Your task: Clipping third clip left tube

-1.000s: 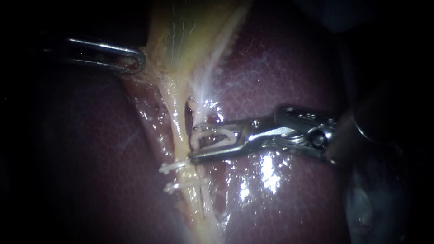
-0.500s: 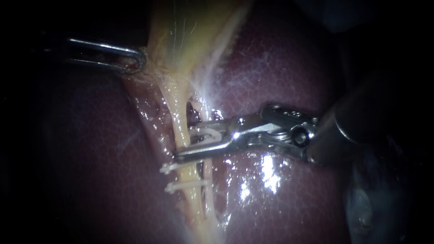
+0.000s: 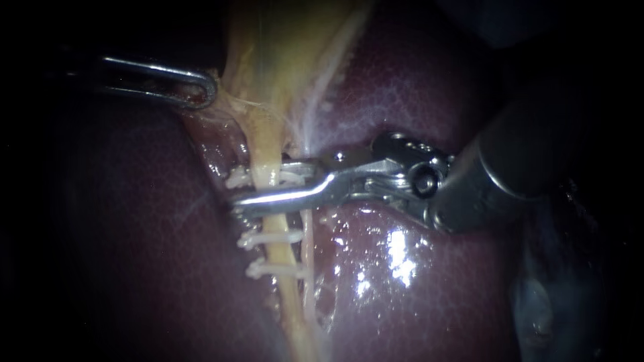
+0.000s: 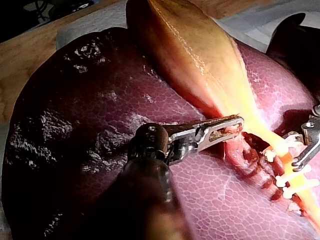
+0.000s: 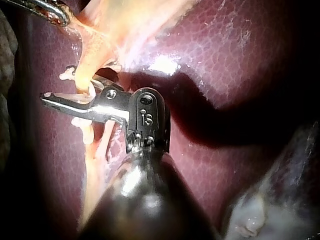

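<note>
The yellow left tube (image 3: 267, 144) runs down from the gallbladder (image 3: 282, 47) across the liver (image 3: 416, 114). Two white clips (image 3: 268, 238) (image 3: 276, 269) sit across it lower down. My right instrument (image 3: 236, 192) reaches across the tube just above them, its jaws still open, holding a third white clip (image 3: 290, 177), not yet closed, that straddles the tube; the right wrist view shows the same jaws (image 5: 50, 97) around the tube (image 5: 82, 75). My left instrument (image 3: 201, 90) is shut on tissue at the gallbladder's edge and pulls it leftward, as the left wrist view (image 4: 235, 125) also shows.
A thinner pale tube (image 3: 307, 241) runs just right of the clipped one. Wet dark red liver (image 4: 90, 100) surrounds the field. The gallbladder (image 4: 190, 50) lies along the liver ahead of my left instrument, on white cloth (image 4: 85, 25) over a wooden bench.
My right instrument has moved left and upward, from beside the tube to across it above the two clips, and its jaws have narrowed. The left instrument has held still.
</note>
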You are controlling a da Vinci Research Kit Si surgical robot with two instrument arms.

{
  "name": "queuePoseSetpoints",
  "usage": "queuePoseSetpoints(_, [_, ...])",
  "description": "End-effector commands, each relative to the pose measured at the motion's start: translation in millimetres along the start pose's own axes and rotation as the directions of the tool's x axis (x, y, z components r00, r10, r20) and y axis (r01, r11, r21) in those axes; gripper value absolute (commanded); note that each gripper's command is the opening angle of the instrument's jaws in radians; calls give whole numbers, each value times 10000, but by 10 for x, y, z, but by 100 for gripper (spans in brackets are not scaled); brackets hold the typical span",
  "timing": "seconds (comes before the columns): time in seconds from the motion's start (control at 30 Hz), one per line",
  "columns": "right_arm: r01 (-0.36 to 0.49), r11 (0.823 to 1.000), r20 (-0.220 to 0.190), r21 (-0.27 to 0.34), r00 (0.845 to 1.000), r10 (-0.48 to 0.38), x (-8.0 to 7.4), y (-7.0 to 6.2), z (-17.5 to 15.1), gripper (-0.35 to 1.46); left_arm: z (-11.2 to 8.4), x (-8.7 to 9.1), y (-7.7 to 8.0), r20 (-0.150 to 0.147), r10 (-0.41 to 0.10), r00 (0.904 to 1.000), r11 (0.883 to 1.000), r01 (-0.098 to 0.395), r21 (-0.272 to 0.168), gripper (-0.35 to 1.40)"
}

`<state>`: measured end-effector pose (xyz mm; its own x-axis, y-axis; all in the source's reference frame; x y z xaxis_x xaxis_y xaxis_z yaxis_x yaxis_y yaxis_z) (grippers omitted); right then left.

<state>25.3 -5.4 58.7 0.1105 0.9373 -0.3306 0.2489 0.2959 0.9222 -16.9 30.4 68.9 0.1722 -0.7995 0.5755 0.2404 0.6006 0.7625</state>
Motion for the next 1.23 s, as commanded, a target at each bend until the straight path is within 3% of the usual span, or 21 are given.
queuePoseSetpoints(0.03, [10,10000,-25,-31,10000,-11,2,0,0,48,0,0,0,1,-1,10000,10000,1,2,-35])
queuePoseSetpoints(0.27, [5,10000,-77,-85,10000,-6,4,2,1,36,-1,0,0,0,0,10000,10000,0,5,-35])
queuePoseSetpoints(0.6, [-53,9999,-100,-139,9999,52,4,4,-1,-35,-1,0,0,-1,0,10000,10000,0,8,-35])
queuePoseSetpoints(0.8, [-46,9989,-210,-459,9998,37,3,3,-1,-35,-2,0,0,-1,0,10000,10000,0,8,-35])
queuePoseSetpoints(1.23, [-94,9991,-178,-421,9998,86,2,6,-1,-35,-3,0,1,-4,0,10000,10000,0,15,-35])
